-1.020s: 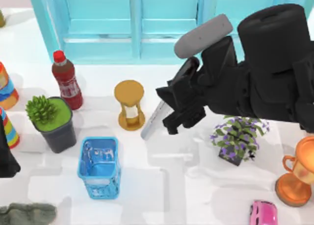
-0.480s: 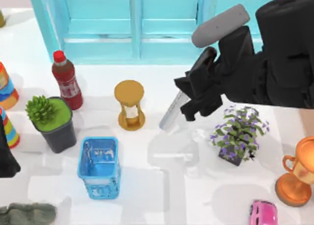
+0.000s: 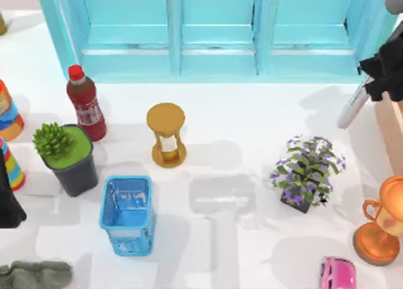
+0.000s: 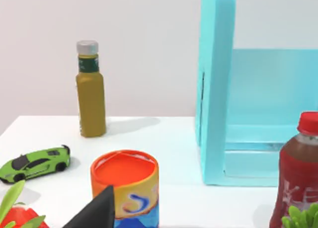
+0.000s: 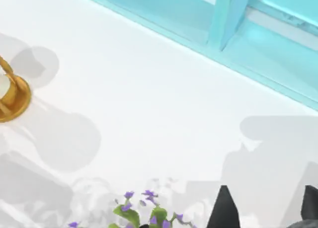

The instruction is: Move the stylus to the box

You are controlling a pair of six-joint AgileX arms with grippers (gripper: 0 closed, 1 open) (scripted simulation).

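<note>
Stylus [image 3: 351, 107] pinched in the right gripper [image 3: 373, 81] at the far right edge of the table [image 3: 252, 113], clear of the surface, slanted, silver-grey end lowest and pointing back toward the table's middle. Black half mostly tucked into the claw. Two dark fingertips [image 5: 223, 210] seen in the right wrist view above white table, with just a bit of the grey stylus between them at the bottom edge; grip judged from the top view instead.

Box [image 3: 391, 135] just beside the stylus, at the very right edge of the top view, a strip of its tan wall showing between the gripper and the trophy [image 3: 381, 226]. Reddish inside out of sight.

Step in hand, by the look of it: carry across and drop in. Nearly there.

- Keep height until the low silver end has passed over the tan wall; a slanted stick trails its tip, so judge clearance by the tip, not by the claw.
- Bring the tip over the hollow, not over the thick rim.
- Lower before letting go, so no bounce out.
- Steer wide of the purple flowers [image 3: 306, 172] and the trophy on the way back.

Left arm [image 3: 9, 201] parked at the table's left edge.
</note>
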